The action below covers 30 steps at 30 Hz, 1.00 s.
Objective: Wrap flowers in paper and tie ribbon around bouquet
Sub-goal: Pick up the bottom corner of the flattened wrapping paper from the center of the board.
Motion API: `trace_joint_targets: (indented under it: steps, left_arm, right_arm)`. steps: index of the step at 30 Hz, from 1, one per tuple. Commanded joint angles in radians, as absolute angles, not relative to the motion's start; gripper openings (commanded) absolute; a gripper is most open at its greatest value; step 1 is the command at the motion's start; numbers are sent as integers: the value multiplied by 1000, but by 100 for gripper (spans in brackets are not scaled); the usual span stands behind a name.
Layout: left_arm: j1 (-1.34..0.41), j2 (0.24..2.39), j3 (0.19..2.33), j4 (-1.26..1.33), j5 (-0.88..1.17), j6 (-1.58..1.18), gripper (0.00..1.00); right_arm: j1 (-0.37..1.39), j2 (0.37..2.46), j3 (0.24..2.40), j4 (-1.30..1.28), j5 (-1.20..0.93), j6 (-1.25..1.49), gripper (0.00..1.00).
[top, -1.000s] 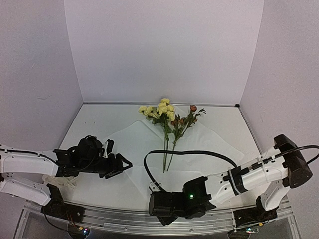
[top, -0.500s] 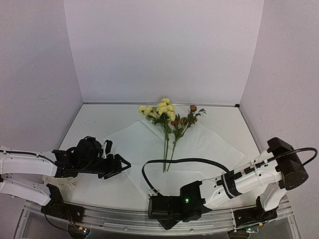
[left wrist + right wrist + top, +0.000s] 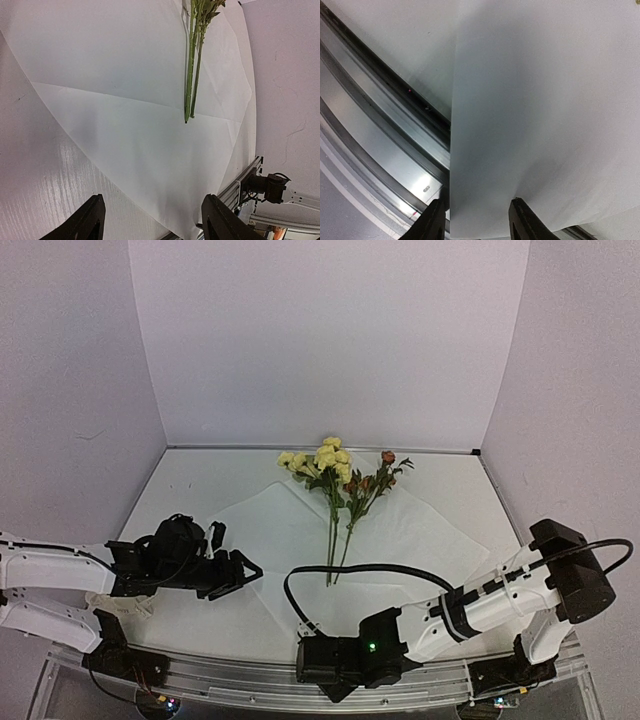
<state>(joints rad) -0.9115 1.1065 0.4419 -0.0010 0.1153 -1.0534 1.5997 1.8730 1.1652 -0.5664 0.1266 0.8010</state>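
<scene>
The flowers [image 3: 335,475] lie loose on the paper [image 3: 270,530], heads toward the back wall and stems [image 3: 192,65] pointing at me. The paper is spread flat like a diamond. My left gripper [image 3: 240,575] hovers open over the paper's left part, fingers [image 3: 90,222] wide apart with nothing between them. My right gripper [image 3: 477,222] is low at the table's near edge, its fingers [image 3: 432,222] apart on either side of the paper's near corner [image 3: 520,125]. A cream scrap [image 3: 137,607] shows under my left arm; whether it is the ribbon is unclear.
The aluminium rail [image 3: 380,125] of the table's near edge runs just left of my right fingers. A black cable [image 3: 380,568] loops from the right arm over the paper's near part. Lilac walls close in the back and both sides.
My right arm has dropped toward the near edge and its jaws have narrowed around the paper's corner. The left arm, flowers and paper stay where they were.
</scene>
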Motion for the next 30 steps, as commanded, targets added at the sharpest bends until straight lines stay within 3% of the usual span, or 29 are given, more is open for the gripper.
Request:
trace_joint_targets:
  steps: [1,6,11,22,30]
  left_arm:
    - [-917,1107,456,6,93,-1052,69]
    - [-917,1110,466,5,91,-1047,69]
    - [-917,1114,488,-29,88,-1032,69]
    - [-916,1160,601,-73,80,-960,69]
    - [-876,1227,696,-113,52,-930,67]
  right_arm:
    - [1600,1878,1130,-552,128,812,37]
    - [1585,1850,1128,-563,154,804,19]
    - [1573,1821,1164,-612,200,779,7]
    - [1523,1813,1425,-992,448,627,4]
    - [1421,1843,1556,-1071,547,497,3]
